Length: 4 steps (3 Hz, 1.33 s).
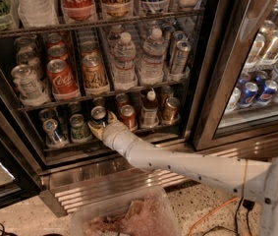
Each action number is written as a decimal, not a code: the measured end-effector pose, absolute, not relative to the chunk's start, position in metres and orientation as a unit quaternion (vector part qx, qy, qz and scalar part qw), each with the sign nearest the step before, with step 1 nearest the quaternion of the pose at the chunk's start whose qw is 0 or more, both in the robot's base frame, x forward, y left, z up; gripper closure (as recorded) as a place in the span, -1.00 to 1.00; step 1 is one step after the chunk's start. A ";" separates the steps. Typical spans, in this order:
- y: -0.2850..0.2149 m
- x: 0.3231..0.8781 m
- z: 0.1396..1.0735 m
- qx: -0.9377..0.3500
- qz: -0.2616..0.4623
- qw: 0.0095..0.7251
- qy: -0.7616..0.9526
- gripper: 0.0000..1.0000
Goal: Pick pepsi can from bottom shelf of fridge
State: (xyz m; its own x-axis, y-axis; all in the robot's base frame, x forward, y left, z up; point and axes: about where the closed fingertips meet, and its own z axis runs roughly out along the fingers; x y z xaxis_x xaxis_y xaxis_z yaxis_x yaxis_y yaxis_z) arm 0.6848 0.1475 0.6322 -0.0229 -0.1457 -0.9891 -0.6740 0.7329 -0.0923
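The fridge (212,82) stands open in front of me, with a slatted steel grille (109,183) below. My white arm reaches in over the front rail of the bottom shelf (74,150). My gripper (101,124) is at the front middle of that shelf, right at a dark can with a silver top (98,114), which looks like the pepsi can. The gripper's end hides most of the can's body, so its logo does not show.
On the bottom shelf, a bluish can (54,132) and a green can (79,128) stand left of the gripper. A red can (127,116), a small bottle (150,109) and a bronze can (170,108) stand right. A clear plastic bin (128,215) sits on the floor below.
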 end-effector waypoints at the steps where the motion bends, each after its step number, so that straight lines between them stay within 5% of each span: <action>1: 0.140 0.659 0.672 -0.332 0.217 0.649 0.649 1.00; 4: 0.113 0.596 0.677 -0.384 0.237 0.604 0.657 1.00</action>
